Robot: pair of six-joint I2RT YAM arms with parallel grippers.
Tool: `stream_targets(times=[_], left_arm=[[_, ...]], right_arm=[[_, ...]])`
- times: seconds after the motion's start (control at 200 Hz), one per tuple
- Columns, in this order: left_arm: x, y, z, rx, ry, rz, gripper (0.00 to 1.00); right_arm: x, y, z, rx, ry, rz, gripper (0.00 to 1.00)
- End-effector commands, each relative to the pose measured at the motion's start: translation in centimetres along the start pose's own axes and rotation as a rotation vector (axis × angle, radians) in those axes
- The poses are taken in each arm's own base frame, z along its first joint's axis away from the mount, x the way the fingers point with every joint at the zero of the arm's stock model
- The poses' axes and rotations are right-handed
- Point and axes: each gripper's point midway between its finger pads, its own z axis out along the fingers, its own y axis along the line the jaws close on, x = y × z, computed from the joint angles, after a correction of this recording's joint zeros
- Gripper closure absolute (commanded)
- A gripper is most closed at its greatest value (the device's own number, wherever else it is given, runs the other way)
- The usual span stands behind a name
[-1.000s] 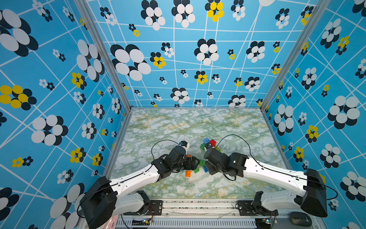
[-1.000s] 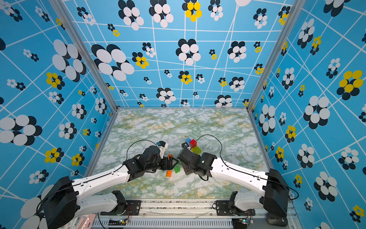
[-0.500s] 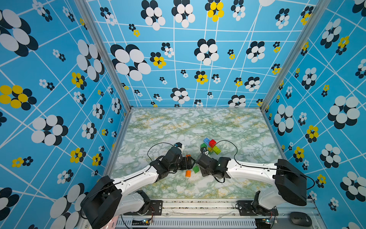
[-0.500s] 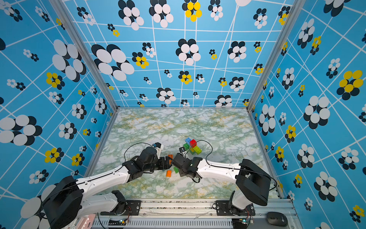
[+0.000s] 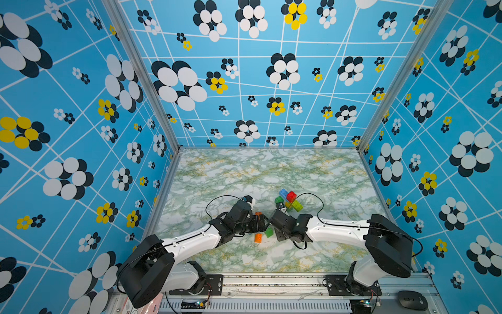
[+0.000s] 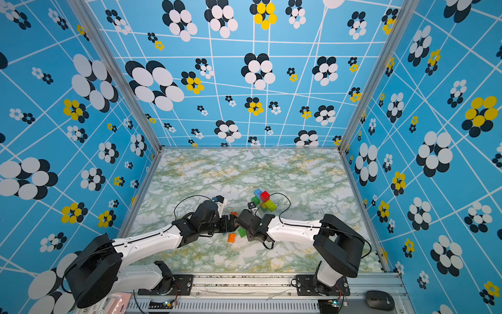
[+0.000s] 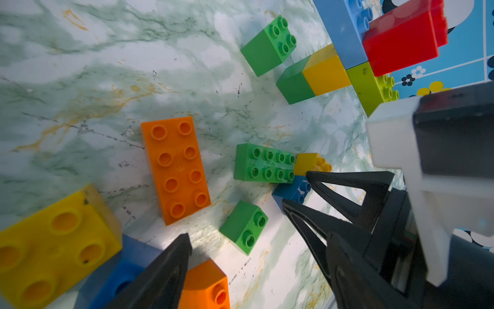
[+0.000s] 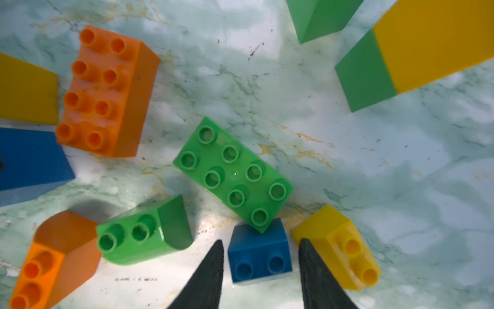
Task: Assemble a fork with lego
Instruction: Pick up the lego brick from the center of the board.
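on the table (image 8: 374,166), right hand (image 8: 260,256) straddles a small blue brick (image 8: 258,252), fingers apart, not touching; left hand (image 7: 235,256) spread wide over loose bricks.

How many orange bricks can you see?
2, maybe more hidden: an oblong brick flat on the table, studs up, and a smaller one beside the left fingers.

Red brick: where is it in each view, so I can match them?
Both top views: red brick in the far pile, touching the blue brick.
Left wrist: against the same blue brick, near the lime brick.
Right wrist: not shown.
Landmark: yellow-and-green block, in all views.
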Motion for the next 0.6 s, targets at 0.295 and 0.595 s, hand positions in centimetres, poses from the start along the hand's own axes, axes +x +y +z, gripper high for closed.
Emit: stream_targets(times=[0.295,0.595], left_arm=[[-1.0,-1.1,0.0,0.026,-0.015,0.026,0.17],[-2.6,-1.8,-0.5,0.029,-0.040,0.048,0.17]], right_arm=[[0.9,-0.2,1.2,0.004,0.036,0.008,0.60],[-0.5,-0.3,-1.0,-0.023,-0.021,-0.001,0.70]])
